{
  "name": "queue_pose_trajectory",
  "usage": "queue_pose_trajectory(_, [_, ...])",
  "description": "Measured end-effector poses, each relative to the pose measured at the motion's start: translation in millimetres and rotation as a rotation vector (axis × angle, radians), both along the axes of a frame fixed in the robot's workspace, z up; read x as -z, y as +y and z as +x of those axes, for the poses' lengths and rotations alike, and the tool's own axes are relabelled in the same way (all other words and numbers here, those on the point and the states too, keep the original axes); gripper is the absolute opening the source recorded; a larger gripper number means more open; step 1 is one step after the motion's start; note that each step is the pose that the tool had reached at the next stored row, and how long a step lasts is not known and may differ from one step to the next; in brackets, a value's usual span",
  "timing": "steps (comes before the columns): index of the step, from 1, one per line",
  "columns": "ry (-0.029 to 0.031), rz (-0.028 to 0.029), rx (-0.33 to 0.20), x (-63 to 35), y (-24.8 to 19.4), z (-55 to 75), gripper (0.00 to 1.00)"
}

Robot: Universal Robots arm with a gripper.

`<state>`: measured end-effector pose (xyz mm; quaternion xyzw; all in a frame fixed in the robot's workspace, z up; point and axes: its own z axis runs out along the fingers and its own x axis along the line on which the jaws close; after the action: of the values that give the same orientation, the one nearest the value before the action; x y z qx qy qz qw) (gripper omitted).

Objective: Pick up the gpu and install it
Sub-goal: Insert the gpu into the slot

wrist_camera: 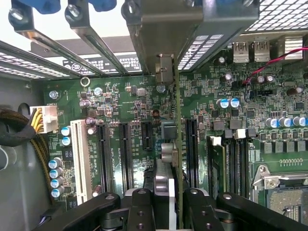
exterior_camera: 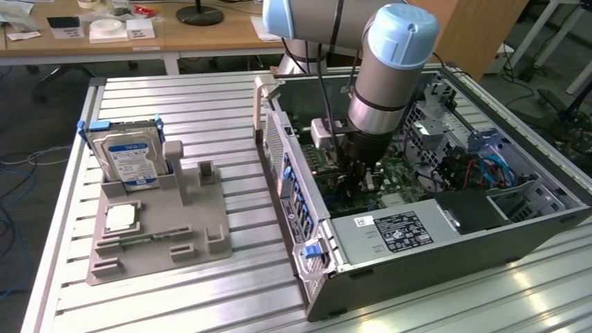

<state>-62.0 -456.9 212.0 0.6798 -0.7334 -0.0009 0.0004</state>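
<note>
Open computer case (exterior_camera: pixel 416 277) lies on its side on the slotted metal table (exterior_camera: pixel 185 298). The arm reaches down into it from above. The gripper (exterior_camera: pixel 356 165) is low over the motherboard (wrist_camera: pixel 120 103), near the middle of the case.

Wrist view: the gpu (wrist_camera: pixel 166 185) is clamped between the two black fingers (wrist_camera: pixel 140 204), one on each face of the card. The gripper (wrist_camera: pixel 168 202) is closed on it near one end.

Orientation: the card stands on edge, its flat faces at right angles to the motherboard, so it shows as a thin green line with a silver block and a few small parts on one face. Its long axis runs parallel to the black expansion slots (wrist_camera: pixel 126 159). The bracket end (wrist_camera: pixel 163 70) points at the case's rear wall (wrist_camera: pixel 91 38), where the slot strips and blue latches sit. In the exterior view that wall is on the exterior view's left of the case.

Position: the card's edge lies between two black slots, near the memory sockets (wrist_camera: pixel 231 159) and well apart from the white slot (wrist_camera: pixel 81 159). Whether it is touching a slot cannot be told.

Elsewhere: a grey parts holder (exterior_camera: pixel 157 250) sits on the table, at the exterior view's left of the case. A hard drive (exterior_camera: pixel 129 156) stands upright in it. The power supply (exterior_camera: pixel 398 230) sits in the near end of the case.
</note>
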Motion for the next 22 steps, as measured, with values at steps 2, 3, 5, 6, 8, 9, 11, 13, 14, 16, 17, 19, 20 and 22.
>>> queue_pose_trajectory(2, [0.0001,-0.0002,0.0,0.5,0.3,-0.3,0.28])
queue_pose_trajectory(3, [0.0,-0.0002,0.0,0.8,0.6,-0.5,0.28])
queue_pose_trajectory(5, [0.0,-0.0001,0.0,1.3,0.7,-0.8,0.28])
queue_pose_trajectory(6, [0.0,0.0,0.0,1.4,0.8,-0.8,0.28])
queue_pose_trajectory(8, [0.0001,0.0,0.0,1.5,0.8,-0.9,0.28])
queue_pose_trajectory(9, [0.0001,0.0001,0.0,1.5,0.8,-0.9,0.28])
queue_pose_trajectory(11, [-0.0002,0.0007,0.0,1.1,0.9,-1.0,0.28])
queue_pose_trajectory(13, [-0.0006,0.0016,0.0,0.3,1.0,-0.9,0.28])
queue_pose_trajectory(14, [-0.0005,0.0013,0.0,0.2,1.0,-0.9,0.28])
queue_pose_trajectory(16, [0.0,0.0003,0.0,-0.3,0.8,-1.0,0.28])
queue_pose_trajectory(17, [0.0,0.0001,0.0,-0.3,0.6,-1.0,0.28])
queue_pose_trajectory(19, [0.0,0.0003,0.0,-0.2,-0.8,-1.0,0.28])
queue_pose_trajectory(20, [0.0,0.0002,0.0,-0.1,-1.3,-1.0,0.28])
queue_pose_trajectory(22, [0.0,0.0,0.0,0.2,-1.4,-1.1,0.28])
